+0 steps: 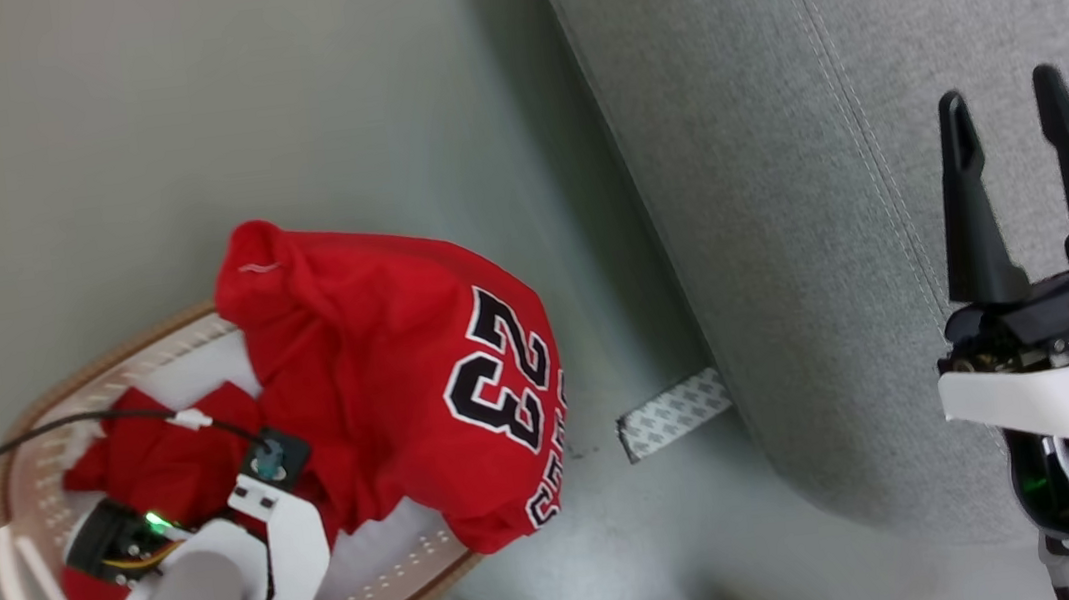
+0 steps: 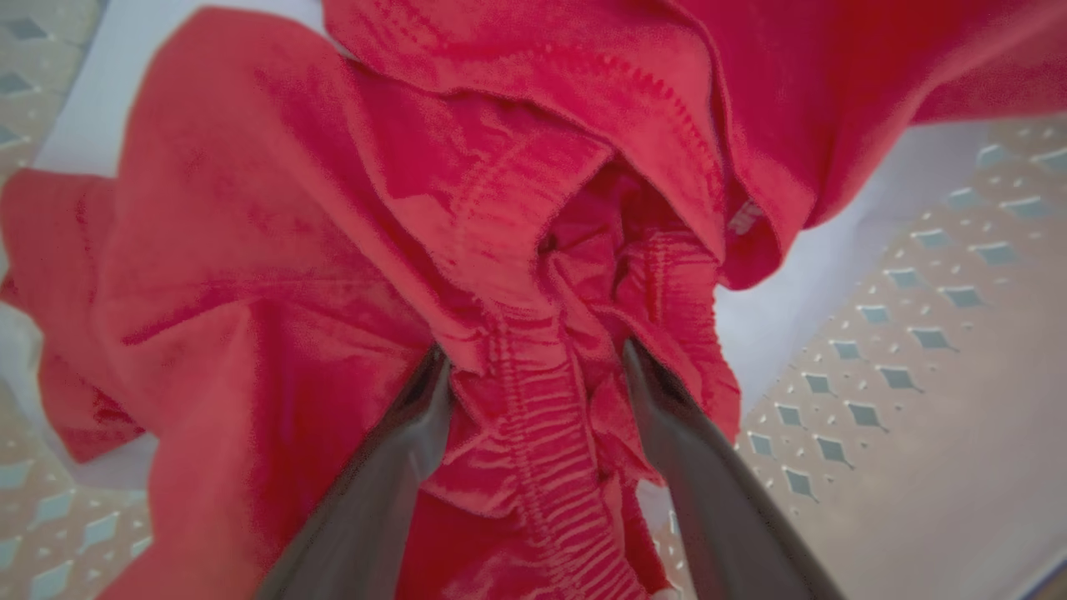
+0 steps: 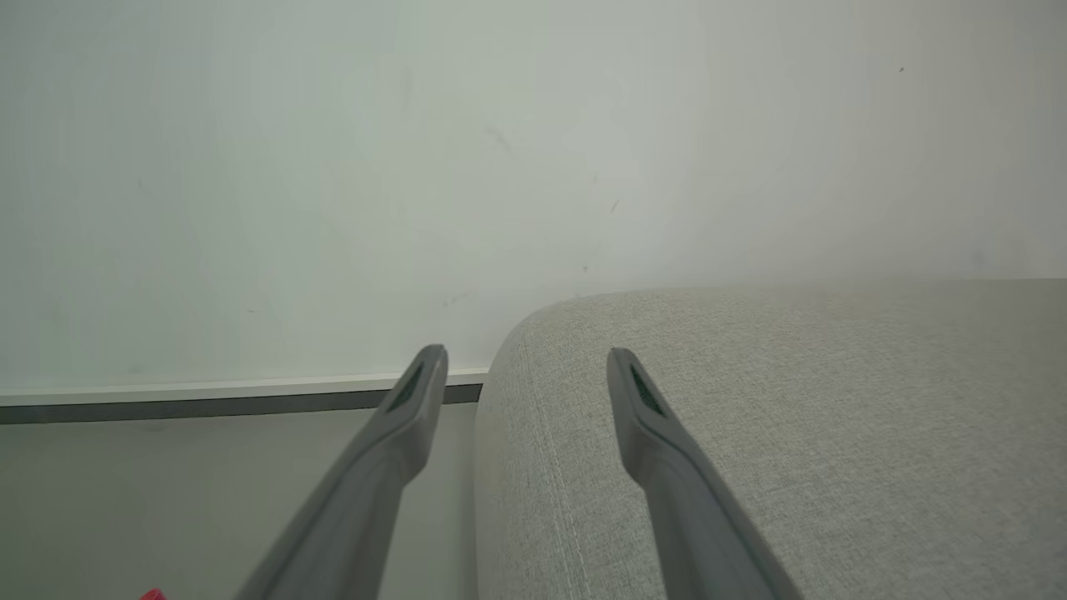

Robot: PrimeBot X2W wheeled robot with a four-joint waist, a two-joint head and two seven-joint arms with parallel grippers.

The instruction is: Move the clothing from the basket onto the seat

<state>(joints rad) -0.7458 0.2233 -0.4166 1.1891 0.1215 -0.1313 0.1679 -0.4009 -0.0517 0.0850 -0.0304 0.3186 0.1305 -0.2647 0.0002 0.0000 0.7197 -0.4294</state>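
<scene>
The left claw [image 2: 533,358], spread, straddles a bunched seam of the red sports clothing [image 2: 275,250] in the cream perforated basket [image 2: 917,333], soft, light, judged a sound hold; right claw [image 1: 999,96] spread, empty.

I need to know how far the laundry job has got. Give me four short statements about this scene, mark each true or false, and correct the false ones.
1. The jersey numbered 23 drapes over the rim of the basket. True.
2. The right gripper holds a red garment. False: it is open and empty, near the seat.
3. The left gripper has its open fingers on either side of bunched red cloth inside the basket. True.
4. The jersey lies on the seat. False: it is at the basket, which stands on the floor beside the seat.
</scene>
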